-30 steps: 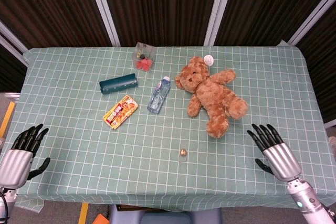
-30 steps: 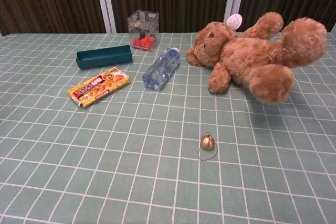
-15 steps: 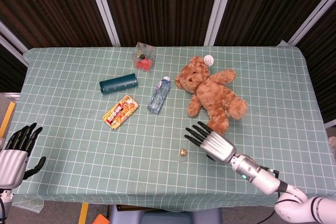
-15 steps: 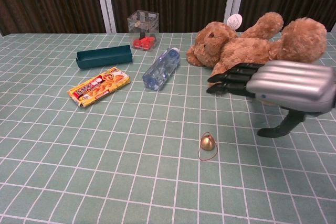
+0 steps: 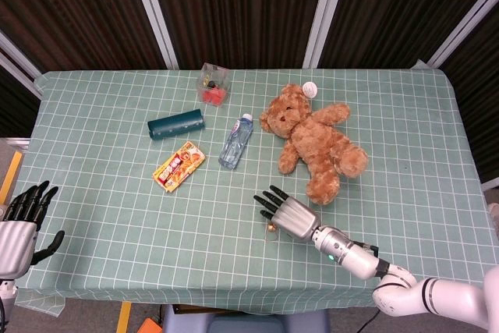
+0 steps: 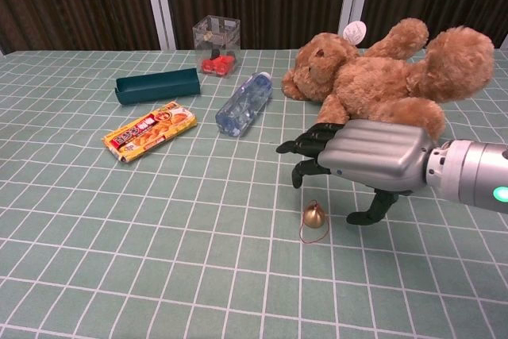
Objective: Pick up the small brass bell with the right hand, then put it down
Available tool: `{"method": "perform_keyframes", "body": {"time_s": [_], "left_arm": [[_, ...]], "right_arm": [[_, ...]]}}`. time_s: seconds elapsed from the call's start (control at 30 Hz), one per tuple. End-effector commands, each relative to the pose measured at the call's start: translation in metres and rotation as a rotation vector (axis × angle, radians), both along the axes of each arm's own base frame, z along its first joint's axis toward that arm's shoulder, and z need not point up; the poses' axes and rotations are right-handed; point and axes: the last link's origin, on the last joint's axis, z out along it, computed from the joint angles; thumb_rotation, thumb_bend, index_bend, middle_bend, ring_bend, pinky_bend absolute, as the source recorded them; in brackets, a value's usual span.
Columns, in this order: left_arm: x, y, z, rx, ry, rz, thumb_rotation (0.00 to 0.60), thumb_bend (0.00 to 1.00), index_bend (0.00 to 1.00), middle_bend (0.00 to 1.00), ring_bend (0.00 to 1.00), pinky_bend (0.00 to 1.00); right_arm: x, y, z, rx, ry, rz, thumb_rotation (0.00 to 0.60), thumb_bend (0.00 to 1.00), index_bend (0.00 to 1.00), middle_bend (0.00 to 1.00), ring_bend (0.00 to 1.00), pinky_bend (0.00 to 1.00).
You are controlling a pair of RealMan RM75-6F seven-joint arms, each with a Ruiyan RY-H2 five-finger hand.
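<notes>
The small brass bell (image 6: pixel 314 216) stands on the green checked tablecloth, near the front middle; in the head view only a sliver of the bell (image 5: pixel 270 228) shows beside my right hand. My right hand (image 6: pixel 367 156) hovers just above and behind it, palm down, fingers spread forward and thumb hanging down to the bell's right, holding nothing. From the head view the right hand (image 5: pixel 286 212) covers most of the bell. My left hand (image 5: pixel 17 224) is off the table's front left corner, fingers apart and empty.
A brown teddy bear (image 6: pixel 385 81) lies just behind my right hand. A water bottle (image 6: pixel 243 104), a snack packet (image 6: pixel 149 131), a dark green case (image 6: pixel 157 85) and a clear box with red contents (image 6: pixel 216 45) lie to the back left.
My right hand has swept left from the table's right side to just over the bell. The left hand has drawn back a little off the table's corner. The bell has not moved.
</notes>
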Motion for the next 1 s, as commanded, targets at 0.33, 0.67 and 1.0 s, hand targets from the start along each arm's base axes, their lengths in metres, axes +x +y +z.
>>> {"method": "perform_keyframes", "body": {"time_s": [0.33,0.67,1.0], "left_arm": [[0.0,0.0,0.0,0.006,-0.002,-0.012,0.6,0.36,0.0,0.0,0.0,0.13],[0.0,-0.001,0.002,0.016,-0.009,-0.014,0.6,0.36,0.0,0.0,0.0,0.13],[0.0,-0.002,0.002,0.013,-0.005,-0.007,0.6,0.38,0.0,0.0,0.0,0.13]], "right_arm": [[0.007,-0.008,-0.011,-0.002,-0.051,-0.011,0.6,0.35,0.55,0.0,0.0,0.0],[0.01,-0.007,-0.019,0.016,-0.088,-0.008,0.6,0.44,0.63,0.0,0.0,0.0],[0.01,-0.007,-0.019,0.005,-0.094,-0.002,0.6,0.48,0.66,0.0,0.0,0.0]]}}
